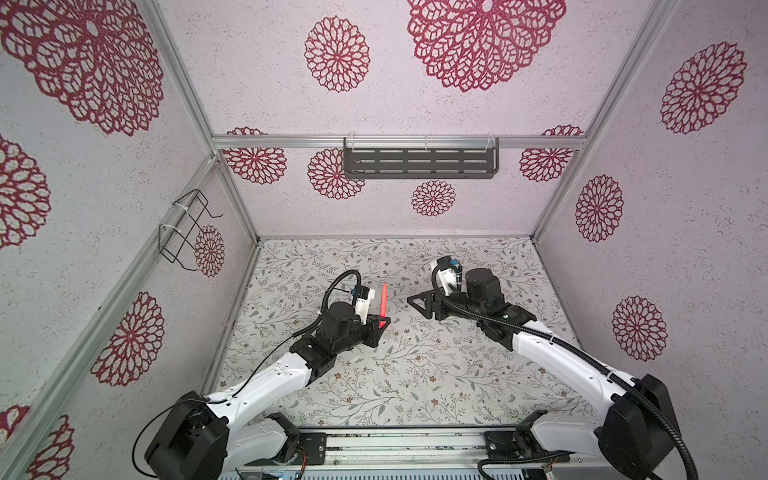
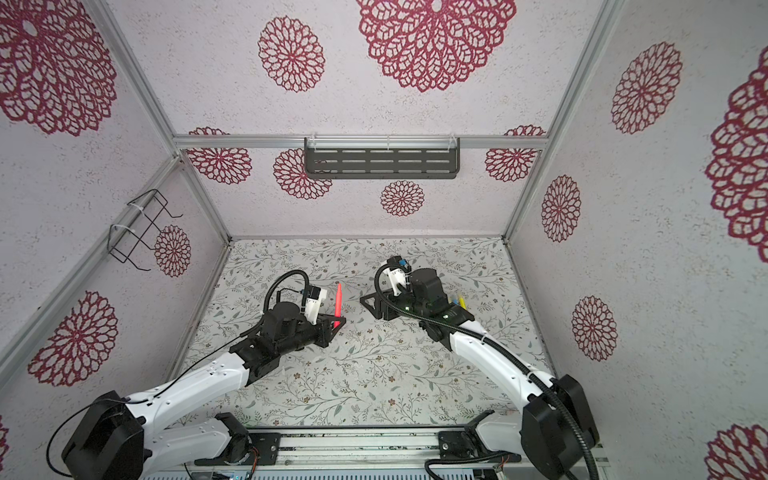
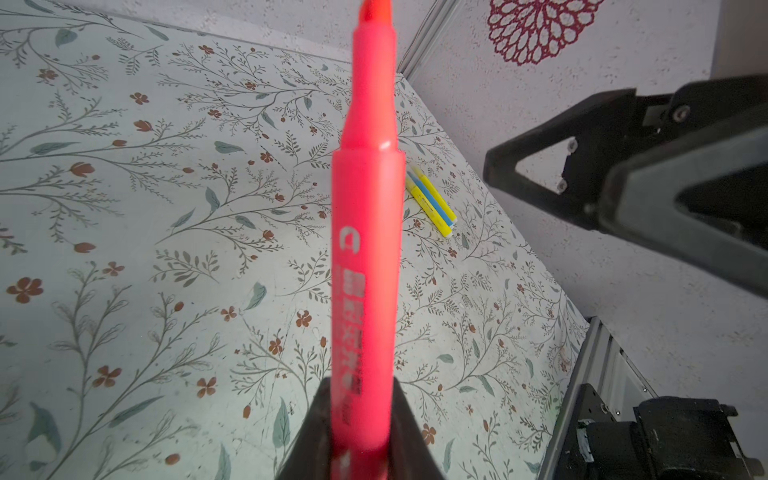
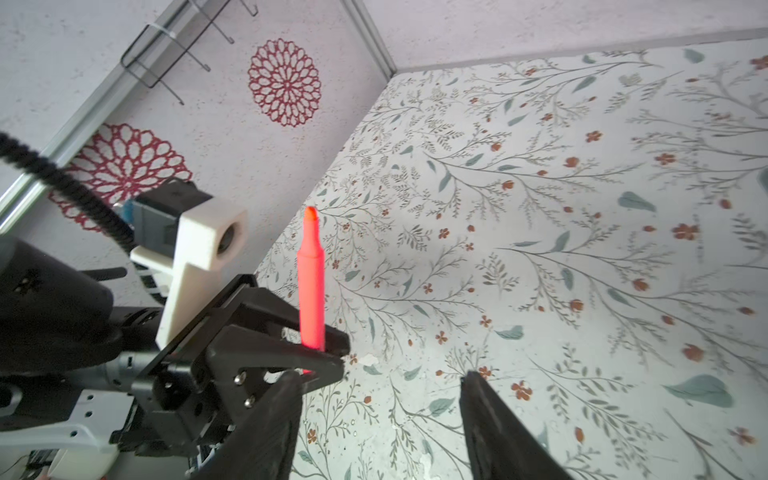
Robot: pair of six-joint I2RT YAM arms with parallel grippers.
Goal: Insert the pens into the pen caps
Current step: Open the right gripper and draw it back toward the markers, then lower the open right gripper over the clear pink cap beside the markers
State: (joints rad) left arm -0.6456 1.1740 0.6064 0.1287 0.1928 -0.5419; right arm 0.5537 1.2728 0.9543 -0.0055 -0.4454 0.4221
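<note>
Red pen (image 1: 383, 297) upright, clamped in L gripper (image 1: 385, 320).

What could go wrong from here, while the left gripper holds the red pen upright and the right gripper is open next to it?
1. The left gripper grips the red pen only at its bottom end; a push from above might tilt it or make it slip.
2. The right gripper is open and empty close by; a careless move could knock the pen.
3. Three pens lie beside the right arm; it may sweep them away.
</note>
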